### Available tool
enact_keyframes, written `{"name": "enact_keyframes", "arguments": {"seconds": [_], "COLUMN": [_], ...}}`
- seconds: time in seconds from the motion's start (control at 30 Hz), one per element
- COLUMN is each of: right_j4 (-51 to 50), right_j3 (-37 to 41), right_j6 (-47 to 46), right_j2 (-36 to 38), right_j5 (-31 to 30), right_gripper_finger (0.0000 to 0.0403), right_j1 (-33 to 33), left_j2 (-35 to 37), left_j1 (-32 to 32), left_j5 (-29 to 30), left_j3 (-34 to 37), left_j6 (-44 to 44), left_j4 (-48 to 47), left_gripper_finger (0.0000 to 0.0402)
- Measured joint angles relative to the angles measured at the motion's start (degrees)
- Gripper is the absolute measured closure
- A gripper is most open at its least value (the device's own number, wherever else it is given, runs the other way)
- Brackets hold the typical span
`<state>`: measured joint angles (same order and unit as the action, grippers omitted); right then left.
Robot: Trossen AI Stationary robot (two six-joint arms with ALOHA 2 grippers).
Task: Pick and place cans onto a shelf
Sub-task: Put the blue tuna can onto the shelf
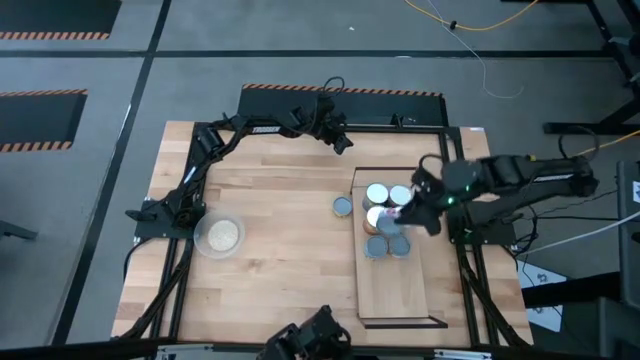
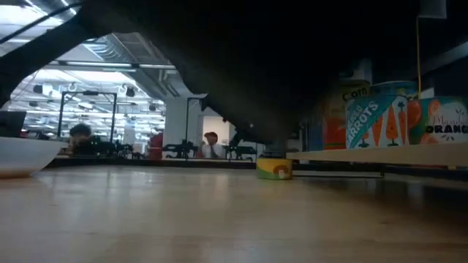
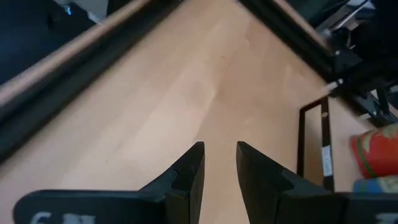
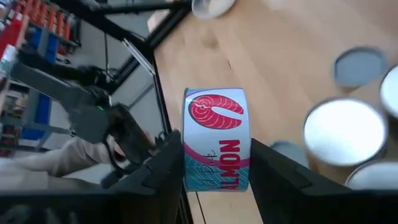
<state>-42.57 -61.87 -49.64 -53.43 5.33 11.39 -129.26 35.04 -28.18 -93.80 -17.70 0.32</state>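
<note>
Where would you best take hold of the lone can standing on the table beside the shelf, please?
Grip the lone can across its round side wall, coming straight down from above. It stands upright, clear of the shelf and the clustered cans, so fingers fit either side.

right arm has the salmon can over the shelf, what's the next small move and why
Probably lower it onto a bare part of the shelf: the right end effector grips the salmon can above the cans already there, so it needs a free spot.
</note>
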Motion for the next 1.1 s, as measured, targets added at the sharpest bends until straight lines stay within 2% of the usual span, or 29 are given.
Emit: {"name": "enact_keyframes", "arguments": {"seconds": [0.1,0.3,0.47,0.53,0.7,0.97,1.1], "right_j4": [2.19,15.59,24.89,26.57,26.93,30.38,36.48], "right_j3": [3.43,12.00,18.96,20.85,23.80,27.62,30.75], "right_j6": [-4.85,-12.01,-17.78,-19.95,-24.88,-25.08,-25.08], "right_j2": [-0.09,-0.07,-0.16,-0.28,-0.42,-1.18,-2.47], "right_j5": [-4.15,-7.85,-11.40,-12.45,-14.05,-14.76,-14.76], "right_gripper_finger": [0.0240,0.0240,0.0240,0.0240,0.0240,0.0240,0.0240], "right_j1": [5.99,15.15,20.75,22.37,24.85,26.02,26.01], "left_j2": [2.31,9.28,17.37,20.89,26.71,27.95,27.09], "left_j1": [-0.45,-1.68,-4.88,-7.30,-15.63,-29.45,-35.13], "left_j5": [1.99,8.09,15.26,18.84,27.22,27.74,30.55], "left_j3": [0.01,0.00,-0.07,-0.07,-0.11,-0.09,0.02], "left_j6": [0.16,3.68,8.70,10.71,13.35,13.41,13.34], "left_j4": [-2.91,-8.02,-18.48,-24.69,-33.04,-34.68,-34.33], "left_gripper_finger": [0.0315,0.0315,0.0315,0.0316,0.0316,0.0315,0.0315]}}
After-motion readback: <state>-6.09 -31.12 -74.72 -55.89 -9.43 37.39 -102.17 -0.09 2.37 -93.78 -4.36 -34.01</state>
